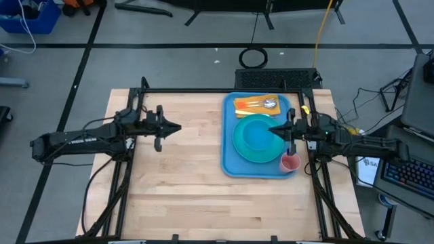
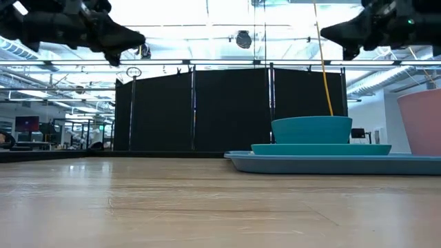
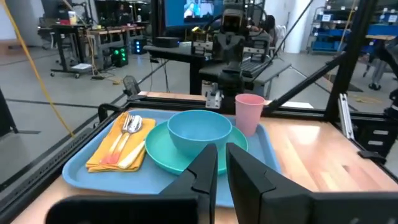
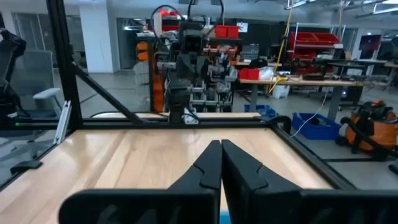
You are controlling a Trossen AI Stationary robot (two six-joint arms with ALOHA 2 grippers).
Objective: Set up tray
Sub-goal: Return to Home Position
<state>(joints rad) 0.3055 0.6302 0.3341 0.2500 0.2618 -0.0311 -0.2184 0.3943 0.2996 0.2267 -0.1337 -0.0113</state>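
Observation:
The blue tray (image 1: 230, 146) lies flat on the table's right half. On it, a turquoise plate (image 1: 243, 144) carries a blue bowl (image 3: 199, 130), and a yellow-orange napkin (image 1: 245, 104) at the far end holds cutlery (image 3: 129, 126). A pink cup (image 1: 290, 163) stands upright in the tray's near right corner. My left gripper (image 1: 178, 127) hovers shut above the bare table, left of the tray, pointing toward it. My right gripper (image 1: 271, 130) hovers shut above the plate, pointing toward the table's left. The low view shows both grippers raised well above the table.
Bare wooden table (image 1: 176, 183) stretches left of and nearer than the tray. A black frame (image 1: 203, 90) runs along the table's far edge and sides. The tray (image 2: 331, 163) shows as a low rim in the low view, with the cup (image 2: 420, 124) tallest on it.

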